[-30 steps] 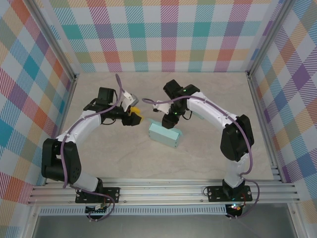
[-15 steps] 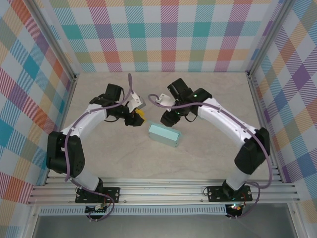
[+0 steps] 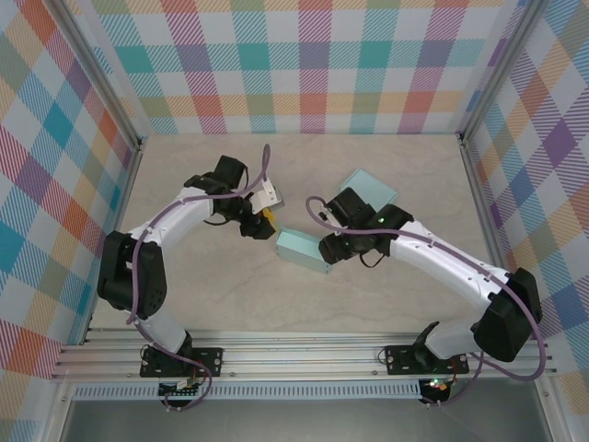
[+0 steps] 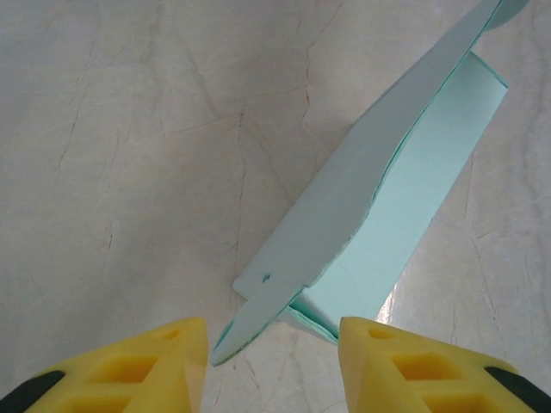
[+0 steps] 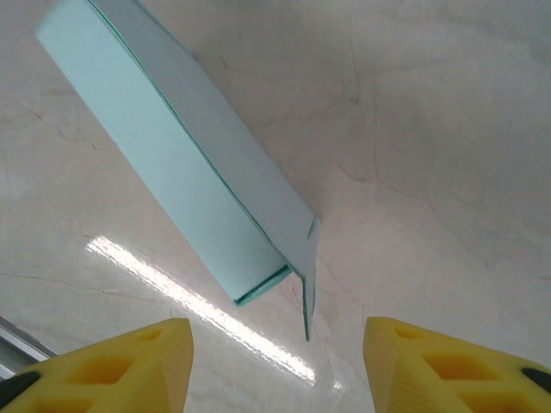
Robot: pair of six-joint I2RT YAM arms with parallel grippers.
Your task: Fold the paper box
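Paper box (image 3: 304, 250) lies near the mid counter (image 3: 230, 304), long axis slanted from back-left to front-right, w/ an arm at each end. Plenty of bare counter in front of it down to the metal rail (image 3: 304, 354), and more behind it up to the plaid walls (image 3: 313, 64). Side walls are well apart from the box, so there is room both ways. A flat teal sheet (image 3: 368, 189) lies behind the right arm, near the back-right part of the counter and apart from the box. Left claw (image 4: 274, 361) is at the box's left end, part open w/ its yellow fingers (image 4: 176, 366) spread. The pointed tip of a long loose flap (image 4: 344, 206) reaches in between them, but neither finger touches it, so nothing is held. Right claw (image 5: 275, 366) is at the box's right end, also part open and empty. The box end and a small hanging tab (image 5: 307, 284) sit just beyond the gap, clear of both fingers. Vs. 1 s ago the box has barely shifted. The left arm has edged to the right and dipped a little, its claw still just beside the box's left end, jaws a bit narrower. The right arm has swung from behind the box round to its right end, elbow now far out to the right and jaws wider. The teal sheet, covered by that arm before, is now in plain view.
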